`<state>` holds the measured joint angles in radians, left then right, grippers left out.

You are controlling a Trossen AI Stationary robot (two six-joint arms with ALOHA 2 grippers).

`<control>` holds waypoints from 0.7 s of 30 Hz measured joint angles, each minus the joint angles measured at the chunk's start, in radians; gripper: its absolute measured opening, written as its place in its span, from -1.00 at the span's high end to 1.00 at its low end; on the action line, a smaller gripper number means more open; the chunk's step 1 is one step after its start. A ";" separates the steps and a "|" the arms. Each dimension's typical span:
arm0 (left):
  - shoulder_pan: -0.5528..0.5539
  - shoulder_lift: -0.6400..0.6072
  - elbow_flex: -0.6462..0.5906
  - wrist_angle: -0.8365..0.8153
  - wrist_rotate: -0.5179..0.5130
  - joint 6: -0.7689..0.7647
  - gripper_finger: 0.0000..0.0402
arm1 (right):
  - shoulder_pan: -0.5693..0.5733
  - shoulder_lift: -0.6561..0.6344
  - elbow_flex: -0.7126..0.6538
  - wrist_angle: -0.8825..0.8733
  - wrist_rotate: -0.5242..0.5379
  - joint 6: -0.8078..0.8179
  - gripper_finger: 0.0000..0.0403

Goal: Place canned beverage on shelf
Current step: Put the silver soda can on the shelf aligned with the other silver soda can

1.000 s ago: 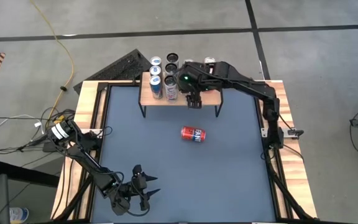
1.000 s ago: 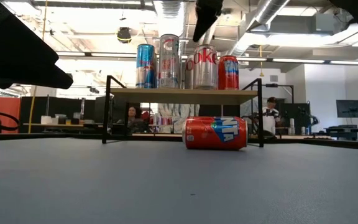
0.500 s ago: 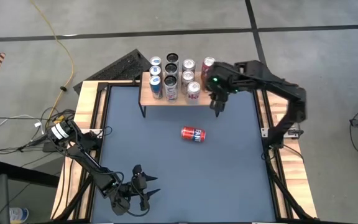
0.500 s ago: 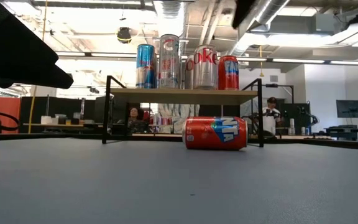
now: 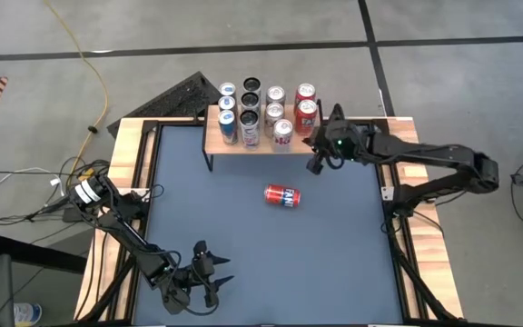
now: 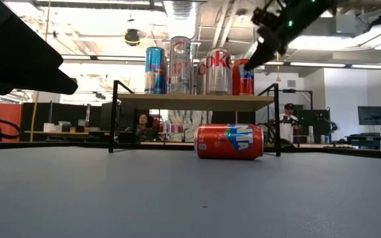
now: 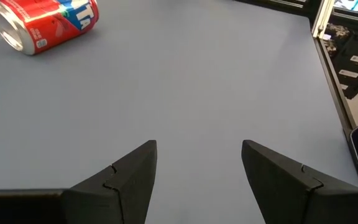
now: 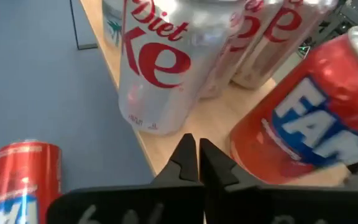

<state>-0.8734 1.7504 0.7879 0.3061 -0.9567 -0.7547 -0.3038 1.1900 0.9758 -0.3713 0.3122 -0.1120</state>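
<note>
The right gripper (image 5: 314,166) is hovering with fingers pressed together at the shelf's (image 5: 260,143) four o'clock corner, holding nothing. A red can (image 5: 282,196) is lying at the shelf's six o'clock. The left gripper (image 5: 221,272) is waiting, fingers spread.

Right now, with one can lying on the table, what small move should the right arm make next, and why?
Probably swing the right pincer, shut and empty beside the shelf, down toward the red can lying on its side on the table, opening on the way; it is the only can off the shelf.
</note>
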 joint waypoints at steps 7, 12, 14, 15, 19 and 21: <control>0.000 0.000 0.000 0.000 -0.011 -0.001 -0.12 | 0.000 0.084 -0.055 0.157 -0.010 -0.001 0.96; 0.000 0.000 0.000 0.000 -0.012 -0.009 -0.12 | -0.007 0.125 -0.055 0.197 -0.010 -0.030 0.99; 0.000 0.000 0.000 0.000 -0.012 -0.010 -0.12 | -0.018 0.126 -0.055 0.201 -0.010 -0.038 0.99; 0.000 0.000 0.000 0.000 -0.012 -0.010 -0.12 | -0.023 0.125 -0.055 0.211 -0.010 -0.043 1.00; 0.000 0.000 0.000 -0.001 -0.029 -0.010 -0.12 | -0.046 0.125 -0.055 0.245 -0.031 -0.046 1.00; 0.000 0.000 0.000 -0.001 -0.040 -0.010 -0.12 | -0.056 0.125 -0.055 0.267 -0.059 -0.046 1.00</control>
<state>-0.8734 1.7504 0.7879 0.3054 -0.9972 -0.7643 -0.3597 1.3151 0.9207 -0.1046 0.2533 -0.1580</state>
